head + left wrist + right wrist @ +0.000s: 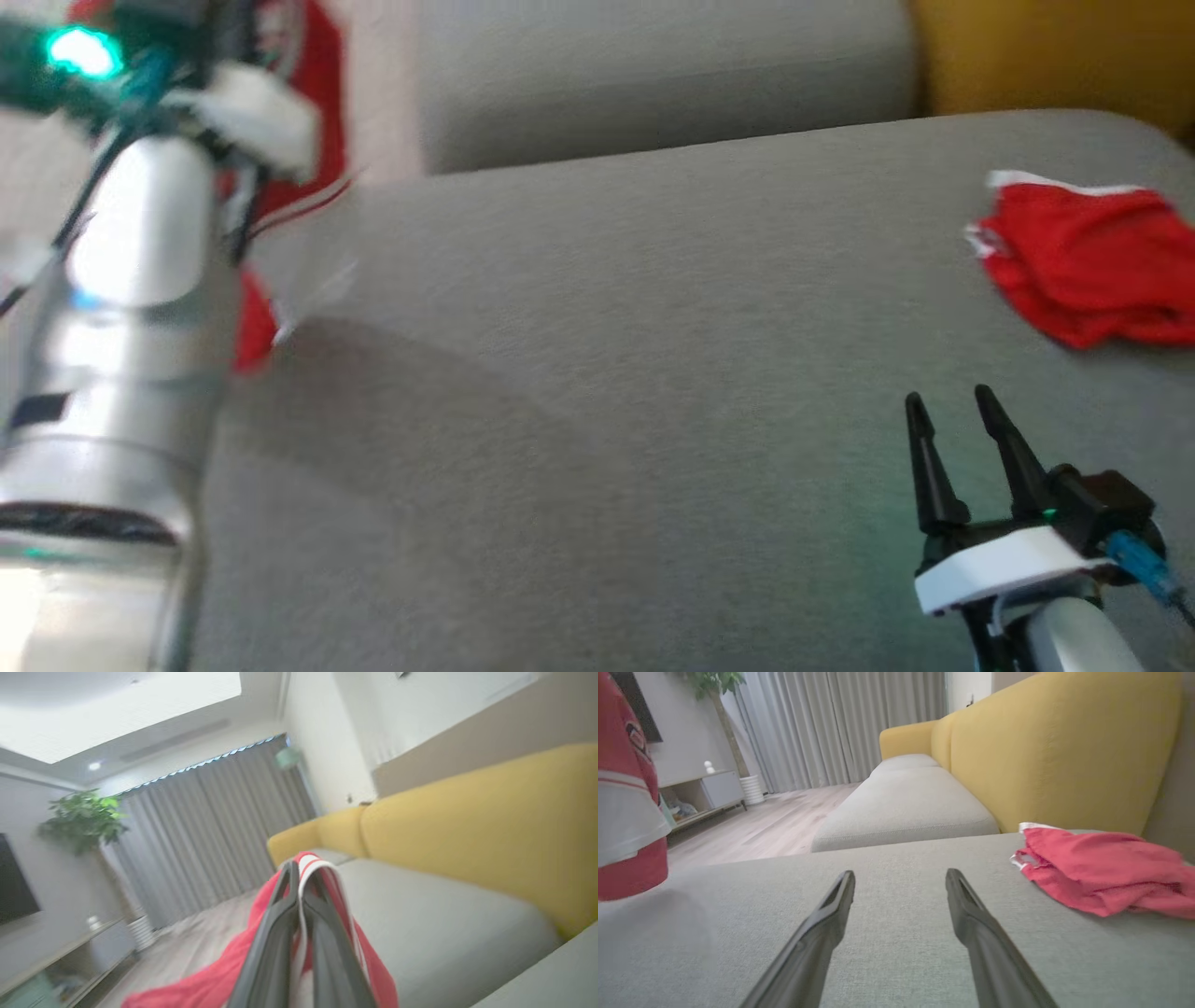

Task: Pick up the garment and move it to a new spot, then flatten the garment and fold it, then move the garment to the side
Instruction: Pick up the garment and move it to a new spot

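My left gripper (299, 872) is shut on a red garment (224, 970) with white trim, and a white edge runs between its two fingers. In the head view this garment (313, 103) hangs behind my raised left arm (131, 280) at the far left, above the cushion's edge. It also shows in the right wrist view as a hanging red garment (626, 812) with a white band. My right gripper (950, 399) stands open low over the grey cushion, with nothing between its fingers (822, 924).
A second red cloth (1092, 261) with a white edge lies crumpled on the grey sofa cushion (597, 373) at the right, ahead of my right gripper. A yellow backrest (1045, 751) runs behind it. Wooden floor (761, 826) lies beyond the cushion's left edge.
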Robot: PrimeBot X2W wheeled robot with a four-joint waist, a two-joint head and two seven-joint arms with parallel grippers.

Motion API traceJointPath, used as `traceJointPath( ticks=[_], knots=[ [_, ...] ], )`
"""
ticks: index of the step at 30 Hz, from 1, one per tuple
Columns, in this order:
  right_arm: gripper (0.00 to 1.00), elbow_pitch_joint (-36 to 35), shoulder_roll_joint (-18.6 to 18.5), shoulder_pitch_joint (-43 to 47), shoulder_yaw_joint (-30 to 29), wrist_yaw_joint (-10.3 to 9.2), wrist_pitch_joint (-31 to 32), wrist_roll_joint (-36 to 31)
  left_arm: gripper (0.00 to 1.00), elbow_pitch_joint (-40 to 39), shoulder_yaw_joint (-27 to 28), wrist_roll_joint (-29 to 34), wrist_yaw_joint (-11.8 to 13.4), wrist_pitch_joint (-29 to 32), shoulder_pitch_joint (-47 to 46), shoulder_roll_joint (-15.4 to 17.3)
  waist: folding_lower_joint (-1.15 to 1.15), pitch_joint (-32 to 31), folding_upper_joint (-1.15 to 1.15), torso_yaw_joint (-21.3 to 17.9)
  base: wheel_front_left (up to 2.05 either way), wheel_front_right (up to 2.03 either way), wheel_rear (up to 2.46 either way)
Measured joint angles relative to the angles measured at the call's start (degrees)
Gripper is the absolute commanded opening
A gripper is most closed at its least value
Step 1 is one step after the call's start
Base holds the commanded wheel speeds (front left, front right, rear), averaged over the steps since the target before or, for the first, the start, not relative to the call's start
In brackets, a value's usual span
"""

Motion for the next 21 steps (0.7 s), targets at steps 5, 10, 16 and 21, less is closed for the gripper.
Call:
traceJointPath(
  ticks=[5,10,16,21],
  knots=[
    [1.00,-1.0,1.0,-0.1,0.9,0.00,0.0,-0.1,0.00,-5.3,-1.7,-2.1,-1.9,1.2,-1.4,-5.5,0.00,-2.2,0.00,-6.1,0.00,0.00,0.00],
    [1.00,-1.5,2.2,-0.2,2.5,0.00,0.0,0.0,0.00,-6.6,-3.4,-3.6,-3.0,1.9,0.4,-7.5,0.00,-2.4,0.00,-11.1,0.00,0.00,0.00],
    [1.00,-1.4,3.1,-0.5,4.3,0.00,0.0,0.6,0.00,-4.1,-6.6,-5.0,-3.2,0.9,11.8,-9.2,0.02,0.6,0.00,-14.1,0.00,0.00,0.00],
    [1.00,-1.0,3.9,-2.0,4.9,0.00,0.0,0.8,1.00,-2.9,-8.4,-5.4,1.3,-0.5,24.9,-9.2,0.04,3.2,0.00,-14.5,0.00,0.00,0.00]
  ],
)
